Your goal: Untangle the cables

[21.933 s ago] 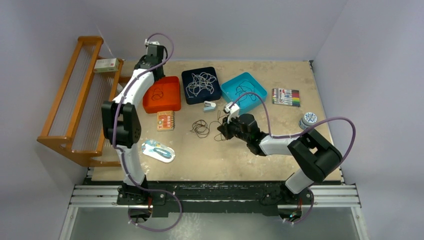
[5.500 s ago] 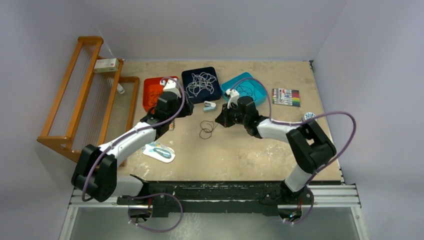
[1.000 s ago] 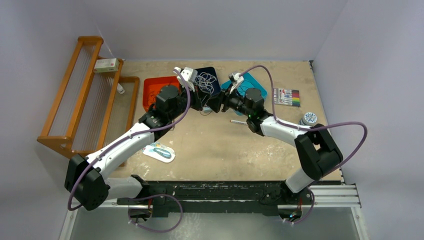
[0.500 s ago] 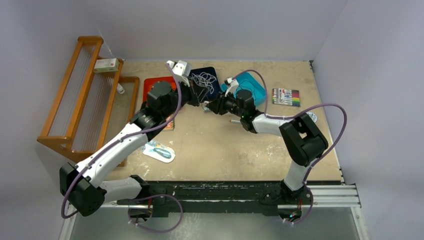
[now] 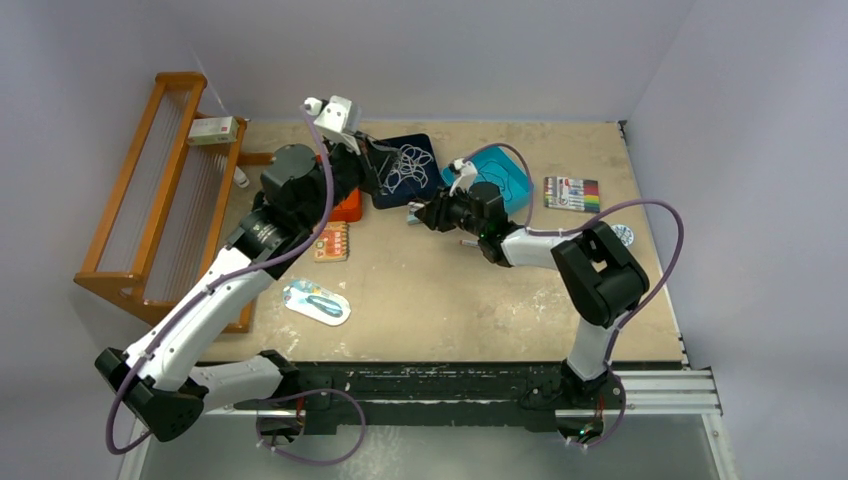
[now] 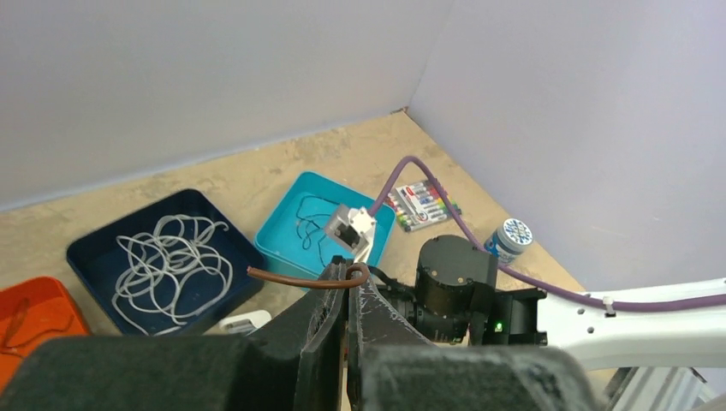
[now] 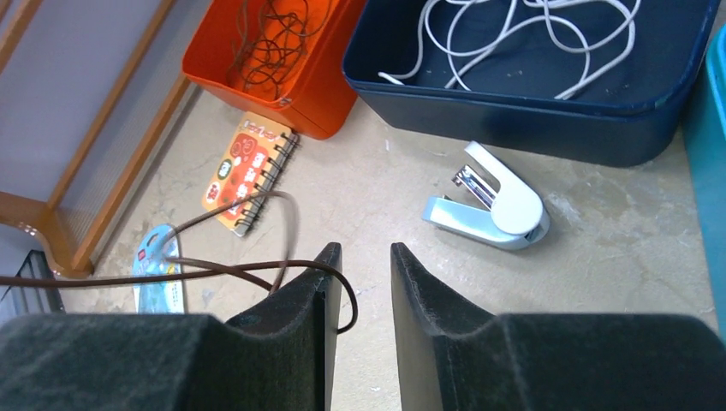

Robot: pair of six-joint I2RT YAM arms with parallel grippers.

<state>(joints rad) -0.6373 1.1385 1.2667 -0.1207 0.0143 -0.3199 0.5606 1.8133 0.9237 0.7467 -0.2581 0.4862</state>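
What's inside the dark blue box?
A loose tangle of white cables lies in the dark blue box. Nothing else shows inside. From above, the left arm hides its left edge.

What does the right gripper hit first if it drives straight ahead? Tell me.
The right gripper probably meets the navy tray's near wall, just left of the white stapler; depth is unclear.

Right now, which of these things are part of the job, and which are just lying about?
Job: brown cable, white cables, black cable, orange tray, navy tray, teal tray.
Lying about: stapler, notebook, markers, tape, wooden rack.
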